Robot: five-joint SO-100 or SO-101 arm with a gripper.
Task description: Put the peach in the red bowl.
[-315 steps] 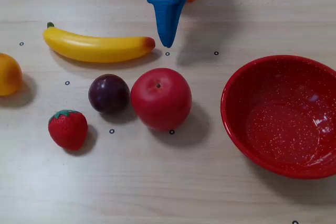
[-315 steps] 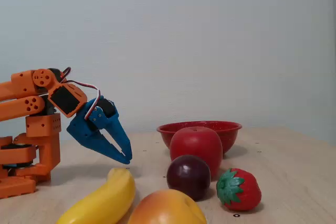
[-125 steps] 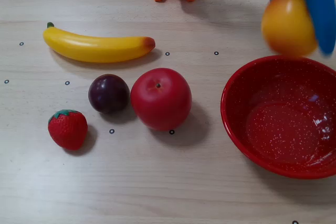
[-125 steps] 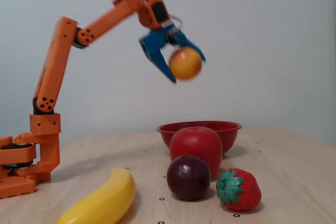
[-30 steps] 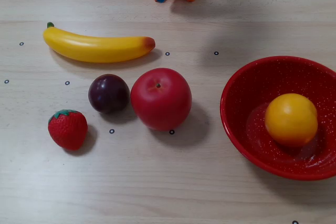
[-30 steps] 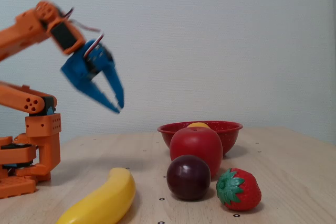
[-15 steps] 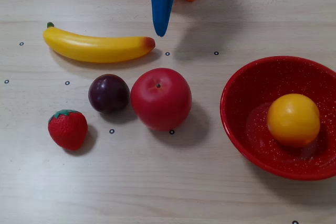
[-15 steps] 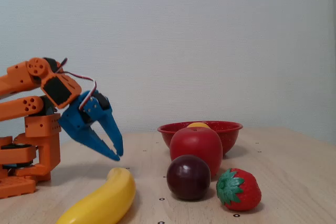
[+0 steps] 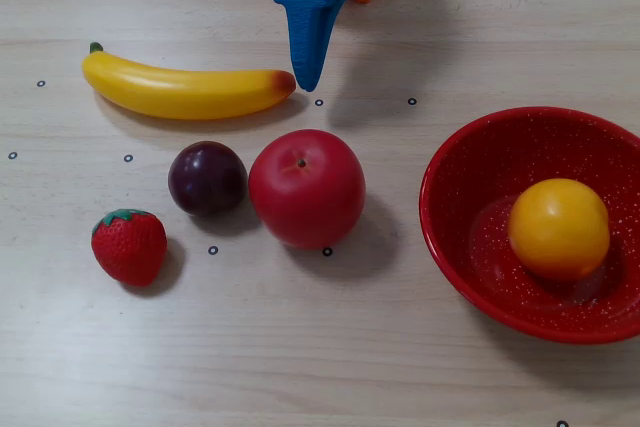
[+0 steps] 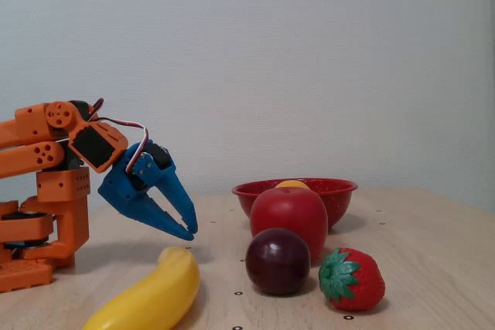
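Peach (image 9: 558, 228) is sitting inside red bowl (image 9: 470, 157); claw (image 9: 308, 82), closed and empty, is risking nudging banana (image 9: 185, 90).

Peach (image 10: 292, 185) seemingly mostly behind apple (image 10: 288, 219)

The blue claw (image 10: 188, 231) hangs empty above the worktop (image 10: 433, 253), tips close together and pointing down just over the banana (image 10: 151, 295). Right of it stand apple (image 10: 288, 218), plum (image 10: 278, 261), strawberry (image 10: 352, 278); beyond, the red bowl (image 10: 336, 191) shows the peach (image 10: 292, 185) top.
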